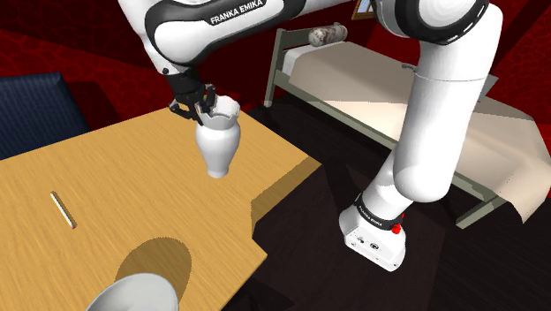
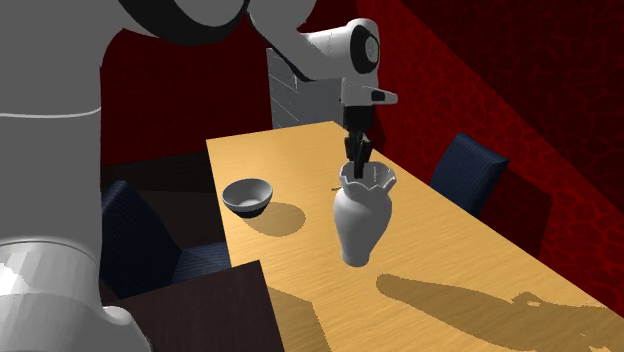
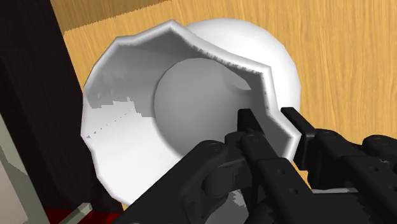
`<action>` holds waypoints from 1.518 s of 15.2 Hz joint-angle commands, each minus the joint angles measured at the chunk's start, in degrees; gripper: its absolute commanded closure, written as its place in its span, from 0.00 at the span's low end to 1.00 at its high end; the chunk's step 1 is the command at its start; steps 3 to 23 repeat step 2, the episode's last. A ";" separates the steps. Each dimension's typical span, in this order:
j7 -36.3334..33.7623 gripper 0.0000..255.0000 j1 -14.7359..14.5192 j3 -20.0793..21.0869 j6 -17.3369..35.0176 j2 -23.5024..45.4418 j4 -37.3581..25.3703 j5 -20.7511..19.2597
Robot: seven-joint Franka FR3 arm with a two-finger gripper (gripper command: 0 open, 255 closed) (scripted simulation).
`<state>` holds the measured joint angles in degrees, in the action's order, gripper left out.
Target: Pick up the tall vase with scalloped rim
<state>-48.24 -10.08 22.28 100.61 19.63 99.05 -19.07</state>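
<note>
While the gripper (image 3: pixel 268 121) clamps the scalloped rim of the white vase (image 1: pixel 216 146), one finger inside and one outside, the vase is upright directly beneath it, well in from the surface (image 1: pixel 106 177) edge, so lifting means straight up

Grey bowl (image 1: pixel 134 294) — lower half beyond the shoulder view's bottom edge.

a bedroom at home: bed (image 1: pixel 353 75), wooden table (image 1: pixel 132 177), blue chair (image 2: pixel 470 172).
</note>
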 commanded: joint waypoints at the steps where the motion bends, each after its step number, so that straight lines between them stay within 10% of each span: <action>1: 0.18 1.00 -0.05 0.06 -0.79 -0.20 -0.67 0.12; 23: 0.18 1.00 -0.05 0.05 -0.79 -0.20 -0.68 0.11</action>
